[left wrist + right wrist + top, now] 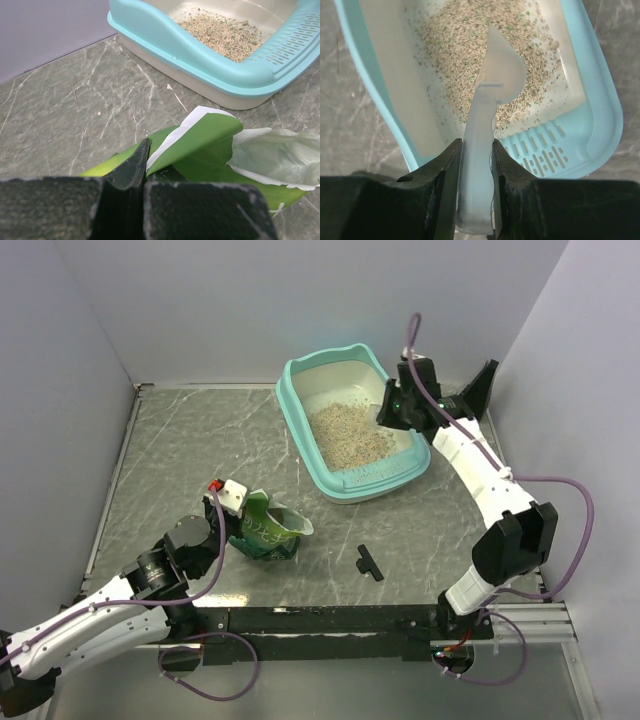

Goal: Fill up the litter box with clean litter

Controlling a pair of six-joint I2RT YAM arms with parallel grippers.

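The left jaws are clenched on the edge of a crumpled green bag (268, 530) held upright over the bench (180, 450). A translucent scoop (492, 95) is gripped between the right jaws, its blade held ahead of them over the clean litter (350, 432) spread inside the litter box (375, 483).

Desk (190, 450): grey marbled, pale veins, beneath the left end effector (236, 525).
Back wall (250, 300): plain lilac-grey, beyond the right end effector (390, 412).
Left wall (50, 420): same lilac-grey, left of the left end effector.
Light: even, soft shadows.
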